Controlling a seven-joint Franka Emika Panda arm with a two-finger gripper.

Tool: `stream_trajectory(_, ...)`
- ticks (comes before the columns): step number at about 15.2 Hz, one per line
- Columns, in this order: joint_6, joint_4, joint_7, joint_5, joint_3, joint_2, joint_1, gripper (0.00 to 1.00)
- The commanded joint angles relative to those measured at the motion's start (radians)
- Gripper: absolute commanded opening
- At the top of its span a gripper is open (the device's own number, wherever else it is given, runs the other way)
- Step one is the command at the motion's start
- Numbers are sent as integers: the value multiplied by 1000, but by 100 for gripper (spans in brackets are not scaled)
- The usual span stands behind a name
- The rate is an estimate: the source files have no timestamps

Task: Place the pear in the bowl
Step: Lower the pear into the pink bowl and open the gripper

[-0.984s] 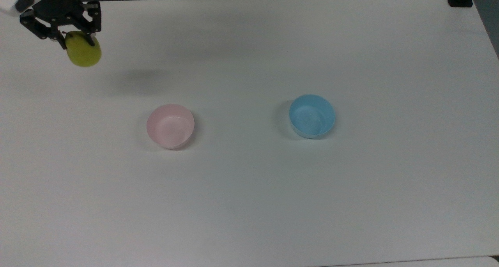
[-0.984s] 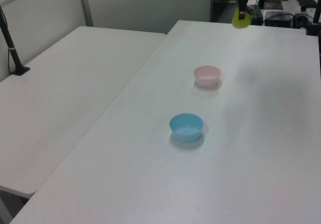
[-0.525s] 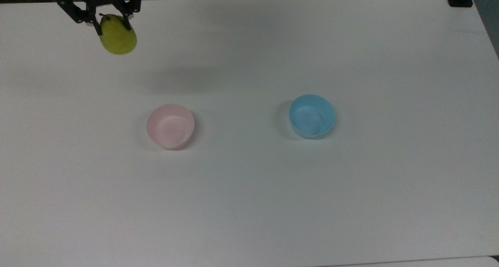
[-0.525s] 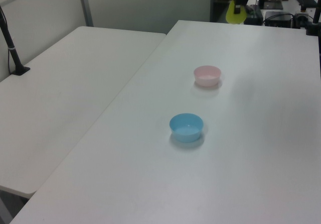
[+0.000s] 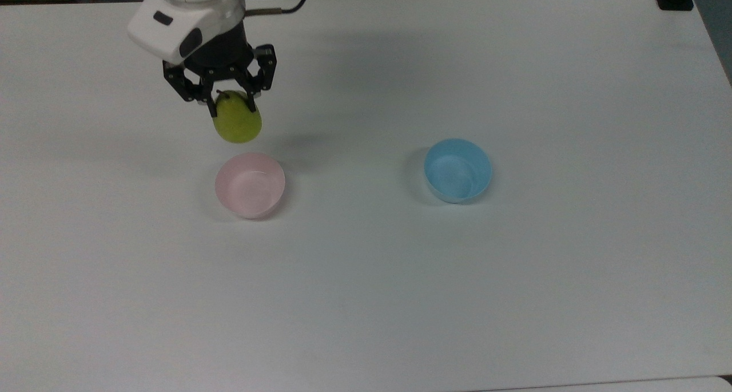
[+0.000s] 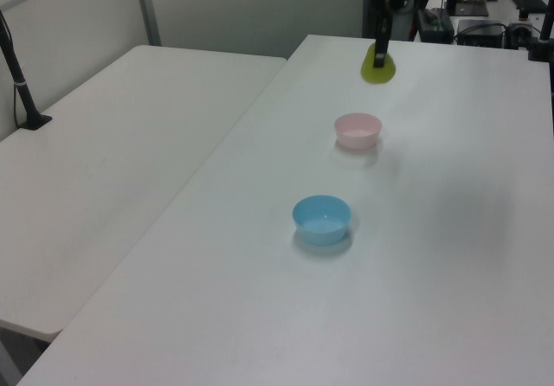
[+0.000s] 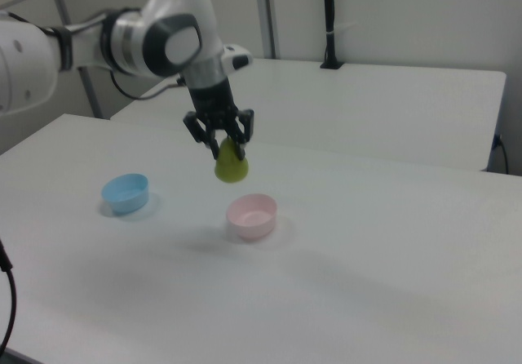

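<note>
- The wide white rectangular table (image 5: 514, 300) carries two bowls set well apart.
- The white Franka arm (image 7: 155, 37) reaches over it, its black two-finger gripper (image 5: 231, 101) closed round the top of the fruit.
- The pale pink round plastic bowl (image 5: 250, 185) sits empty on the table.
- The light blue round plastic bowl (image 5: 457, 170) lies toward the top view's right.
- The small glossy yellow-green pear (image 5: 237, 121) hangs in the air, clear of the table, near the pink bowl's rim.
</note>
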Motion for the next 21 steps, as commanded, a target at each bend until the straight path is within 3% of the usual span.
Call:
stream_trajectory(1,117,-31,40,-1,-21,67,28,0)
stream_trajectory(3,180,-30,47,-5,-24,114,36,0)
stream_trajectory(11,254,-31,122,-140,-21,231,48,0)
stream_trajectory(13,252,-33,159,-145,-21,243,48,99)
stream_trajectory(17,238,-25,214,-145,-21,220,48,100)
stream_trajectory(21,147,-11,224,-143,-18,130,48,100)
